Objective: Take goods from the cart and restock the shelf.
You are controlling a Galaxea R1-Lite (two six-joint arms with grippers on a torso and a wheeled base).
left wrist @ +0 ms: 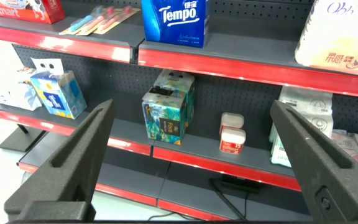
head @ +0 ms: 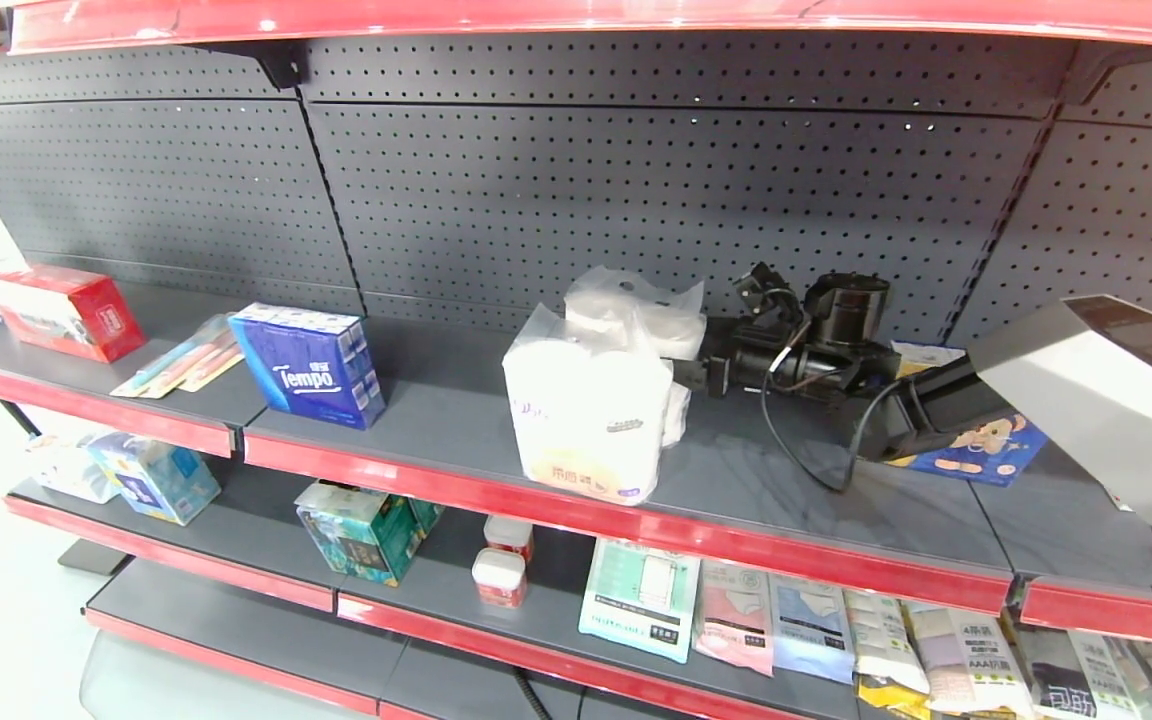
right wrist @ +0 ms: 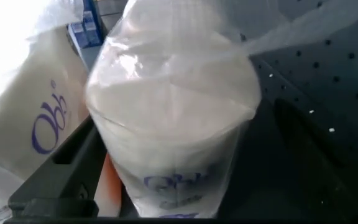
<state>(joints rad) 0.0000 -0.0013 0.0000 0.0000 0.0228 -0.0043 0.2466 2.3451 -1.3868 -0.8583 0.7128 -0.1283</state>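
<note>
The right hand point(head: 688, 374) is extending over the middle shelf point(head: 456, 415) and reaching around a wrapped paper roll pack point(head: 636, 310), with its fingers open on both sides. This pack is sitting over the shelf, just behind a larger paper pack point(head: 586, 410) and touching it. The left hand point(left wrist: 191, 109) is hanging open, fingers wide apart, facing the lower shelves. A blue tissue box point(head: 311, 365) is standing further left.

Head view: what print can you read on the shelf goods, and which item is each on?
"Tempo": blue tissue box.
"AAA": pale pack, shelf below, right end.
Front roll pack and rear roll pack: purple script, too blurred to read.
Other labels: too small to read.
</note>
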